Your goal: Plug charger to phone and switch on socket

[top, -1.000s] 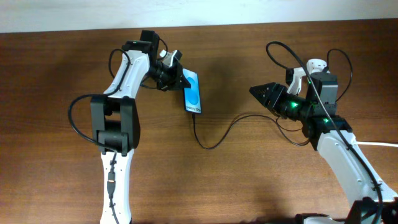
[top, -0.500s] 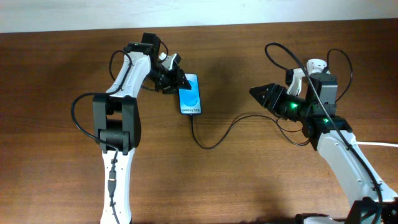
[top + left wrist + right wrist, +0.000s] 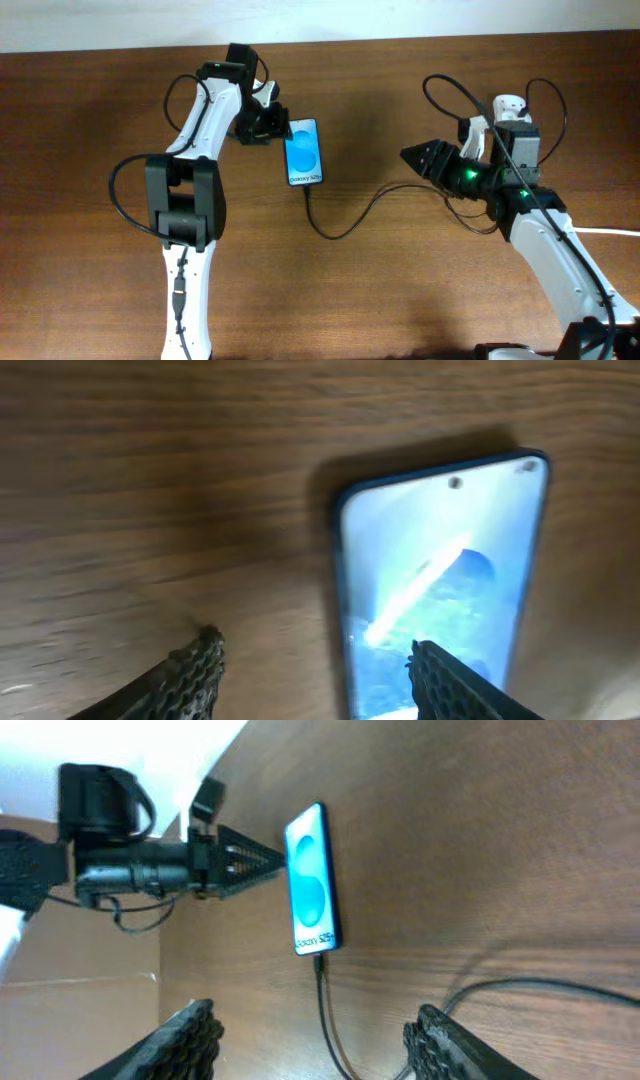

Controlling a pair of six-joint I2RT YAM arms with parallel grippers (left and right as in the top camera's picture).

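Now my left hand (image 3: 268, 122) is released, fingers spread on nothing, just off the phone (image 3: 304, 152) at its 10 o'clock. The phone lies flat and screen-up on the tabletop (image 3: 60, 120), toward 11 o'clock in the overhead view. The charger (image 3: 340, 225) runs into its 6 o'clock end, so I judge the plugging done and the let-go in hand. My right hand (image 3: 420, 157) hangs open and empty near 3 o'clock. Next I must find the socket and press its switch; I cannot make it out clearly here. A second ago the left hand clasped the phone, tilted; since then it has let go, and the phone lies straighter.
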